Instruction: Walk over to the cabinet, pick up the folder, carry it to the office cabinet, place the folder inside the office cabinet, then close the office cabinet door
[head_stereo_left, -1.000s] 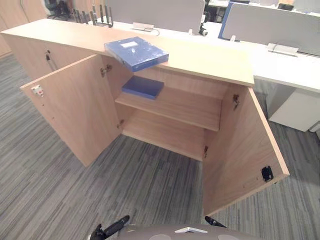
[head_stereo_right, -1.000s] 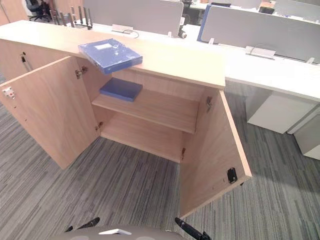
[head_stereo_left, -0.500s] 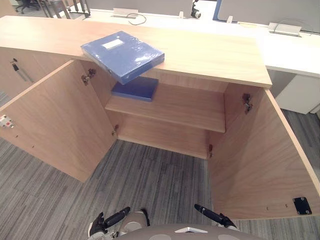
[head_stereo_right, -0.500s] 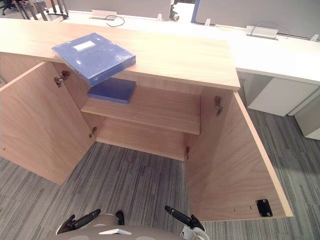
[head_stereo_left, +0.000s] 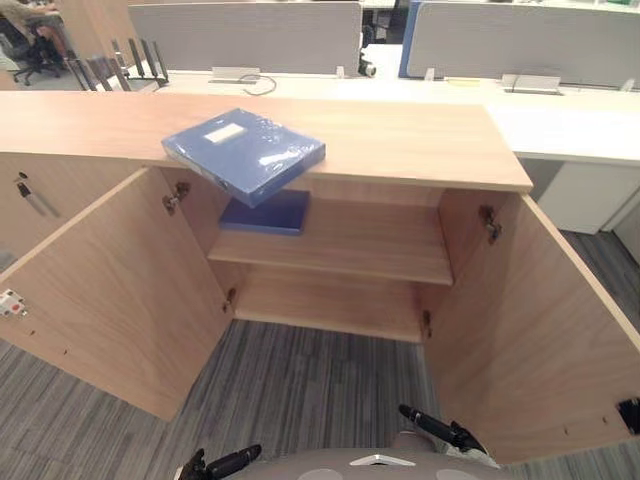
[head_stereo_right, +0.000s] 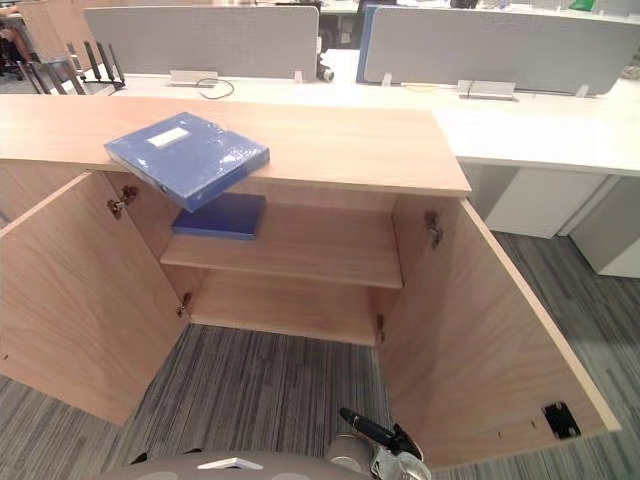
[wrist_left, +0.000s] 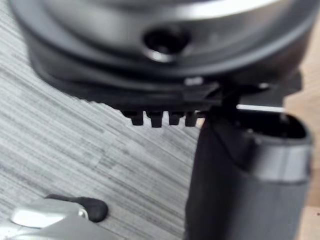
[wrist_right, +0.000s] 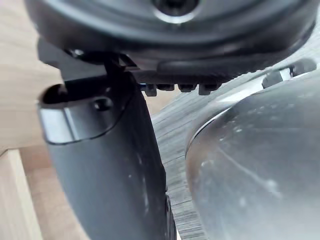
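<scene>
As our arms hung low, left hand (head_stereo_left: 222, 465) and right hand (head_stereo_left: 440, 432) were straight-fingered, empty; we counted two folders (both blue): the folder (head_stereo_left: 245, 155) atop the cabinet (head_stereo_left: 410, 140), another folder (head_stereo_left: 265, 214) on its shelf (head_stereo_left: 370, 240).

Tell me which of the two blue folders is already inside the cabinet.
The darker folder lying flat on the upper shelf, at its left end. The labelled folder sits on the cabinet top, overhanging the front edge.

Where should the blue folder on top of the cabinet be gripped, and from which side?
Its near corner: the blue folder juts past the front edge of the cabinet top there, so come from the front, pinching above and below.
</scene>
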